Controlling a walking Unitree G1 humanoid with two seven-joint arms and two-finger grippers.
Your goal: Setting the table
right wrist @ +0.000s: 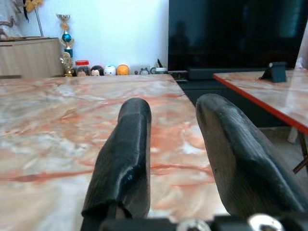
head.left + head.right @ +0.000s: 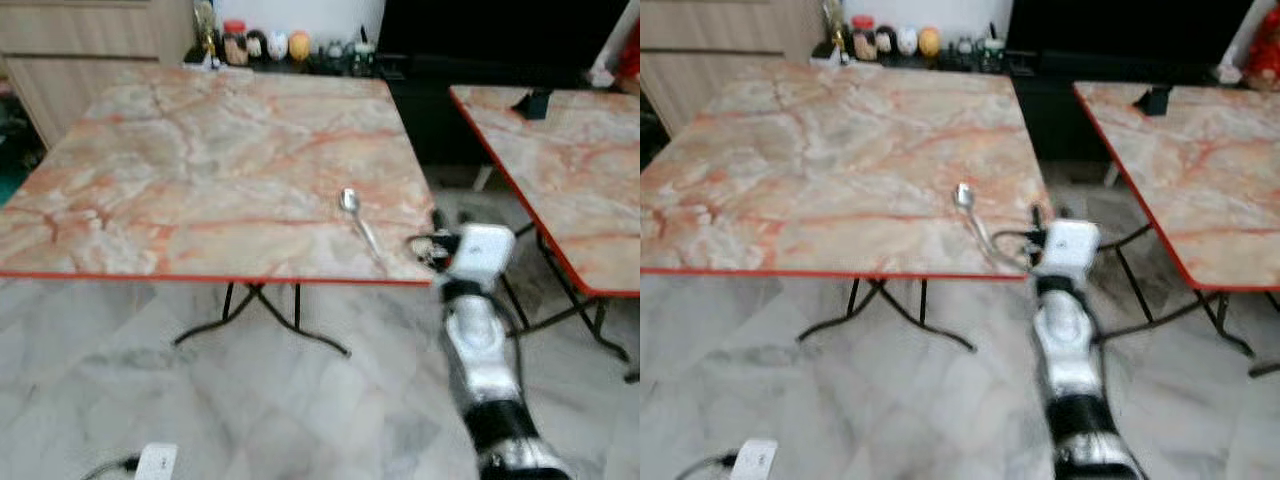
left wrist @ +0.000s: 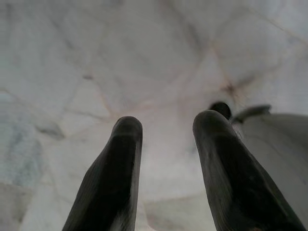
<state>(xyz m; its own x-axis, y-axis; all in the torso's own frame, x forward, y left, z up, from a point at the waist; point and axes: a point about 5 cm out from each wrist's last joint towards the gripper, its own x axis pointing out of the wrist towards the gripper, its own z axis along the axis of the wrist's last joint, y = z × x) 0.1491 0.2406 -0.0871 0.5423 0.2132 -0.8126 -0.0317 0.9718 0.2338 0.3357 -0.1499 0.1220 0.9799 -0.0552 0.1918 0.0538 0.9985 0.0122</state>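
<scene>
Spoon (image 2: 356, 220) lies alone on the marble table (image 2: 200, 170), right of centre in the left eye view, bowl toward the far side and handle running toward the near red edge. The right gripper (image 2: 420, 245) sits at the near right corner of that table, just beside the handle's end; here I cannot tell whether it touches the handle. A second table (image 2: 570, 170) stands at the right of the frame, with a small dark object (image 2: 535, 103) on it. Jars and figurines (image 2: 265, 45) line a low shelf at the top.

The right eye view gives the same layout, with the right gripper at centre right, at the table edge.

In the left wrist view the left gripper (image 3: 166, 159) hangs over the pale tiled floor (image 3: 96, 57), fingers parted and empty.

In the right wrist view the right gripper's two fingers are spread apart with nothing between them, pointing low across the tabletop.

By my judgement the setting has barely begun: one spoon is laid, while plates, other cutlery and glasses are all to come. No writing or brand is legible anywhere.
</scene>
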